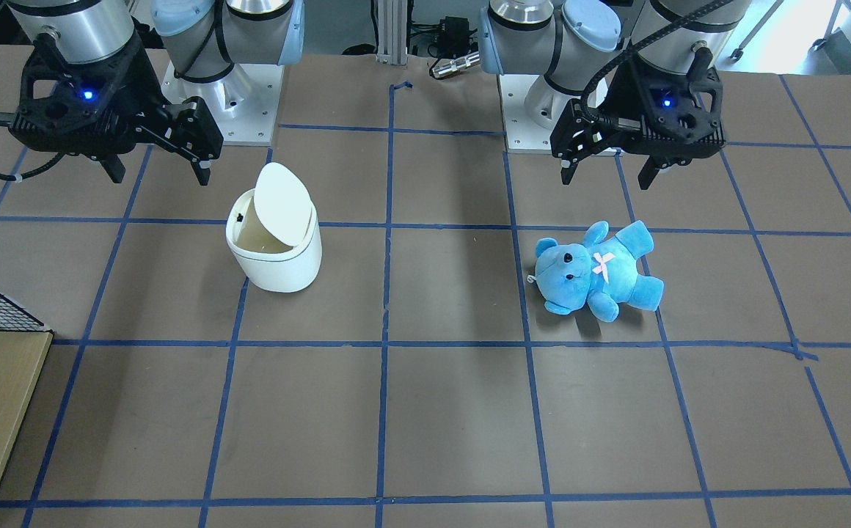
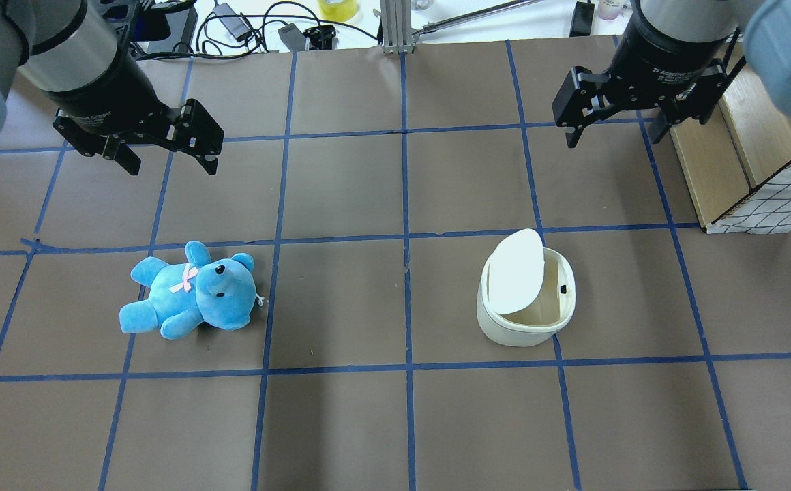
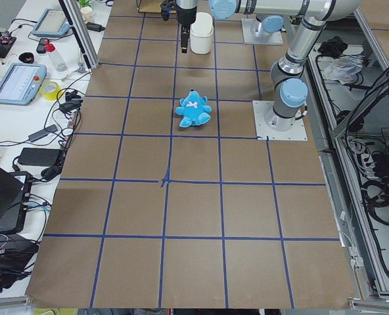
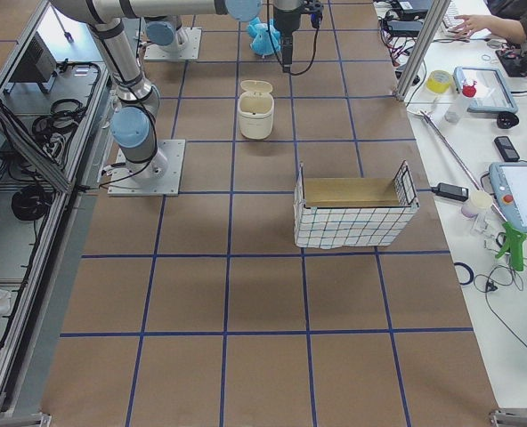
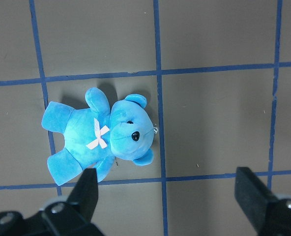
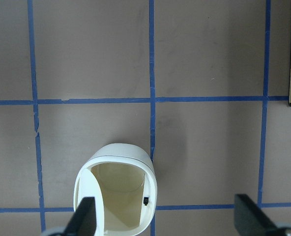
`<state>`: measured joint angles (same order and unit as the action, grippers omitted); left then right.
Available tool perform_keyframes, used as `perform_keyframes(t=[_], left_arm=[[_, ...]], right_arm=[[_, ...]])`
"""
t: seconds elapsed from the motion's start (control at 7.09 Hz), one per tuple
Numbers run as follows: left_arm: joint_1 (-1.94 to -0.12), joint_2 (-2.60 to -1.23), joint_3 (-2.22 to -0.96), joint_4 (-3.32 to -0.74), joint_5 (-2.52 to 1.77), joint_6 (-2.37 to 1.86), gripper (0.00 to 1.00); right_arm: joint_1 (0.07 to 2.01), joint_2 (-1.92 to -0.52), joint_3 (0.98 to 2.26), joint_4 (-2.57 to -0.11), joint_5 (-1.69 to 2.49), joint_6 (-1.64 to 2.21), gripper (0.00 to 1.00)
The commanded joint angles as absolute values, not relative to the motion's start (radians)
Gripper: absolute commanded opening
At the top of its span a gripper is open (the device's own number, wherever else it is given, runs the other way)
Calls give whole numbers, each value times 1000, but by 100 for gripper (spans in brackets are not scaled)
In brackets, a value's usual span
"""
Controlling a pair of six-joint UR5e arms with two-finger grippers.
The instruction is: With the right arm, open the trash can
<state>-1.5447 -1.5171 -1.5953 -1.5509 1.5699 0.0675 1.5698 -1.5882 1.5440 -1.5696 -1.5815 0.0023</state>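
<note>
The white trash can [image 1: 275, 257] stands upright on the table with its flip lid [image 1: 284, 202] tilted up and its cream inside showing. It also shows in the overhead view [image 2: 525, 320] and the right wrist view [image 6: 117, 191]. My right gripper [image 1: 160, 172] is open and empty, raised above the table behind the can and apart from it; it also shows from overhead [image 2: 614, 136]. My left gripper [image 2: 172, 166] is open and empty, hovering above the blue plush bear [image 2: 191, 293].
The bear [image 1: 598, 271] lies on its back on the left arm's side. A wire-sided wooden box [image 2: 764, 191] sits at the table edge to the right of the can. Both arm bases [image 1: 227, 103] stand at the robot's edge. Blue tape lines grid the brown table.
</note>
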Motion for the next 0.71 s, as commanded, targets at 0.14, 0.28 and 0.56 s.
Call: perform_keyframes(t=[0.14, 0.28, 0.56], left_arm=[[-1545, -1517, -1595, -1551, 1569, 67, 100], [-1545, -1517, -1595, -1551, 1569, 67, 100], [-1545, -1517, -1595, -1551, 1569, 67, 100]], right_arm=[[1565, -1589, 1543, -1565, -1582, 6, 100], [1566, -1589, 1543, -1566, -1582, 8, 100], [1566, -1589, 1543, -1566, -1580, 9, 100]])
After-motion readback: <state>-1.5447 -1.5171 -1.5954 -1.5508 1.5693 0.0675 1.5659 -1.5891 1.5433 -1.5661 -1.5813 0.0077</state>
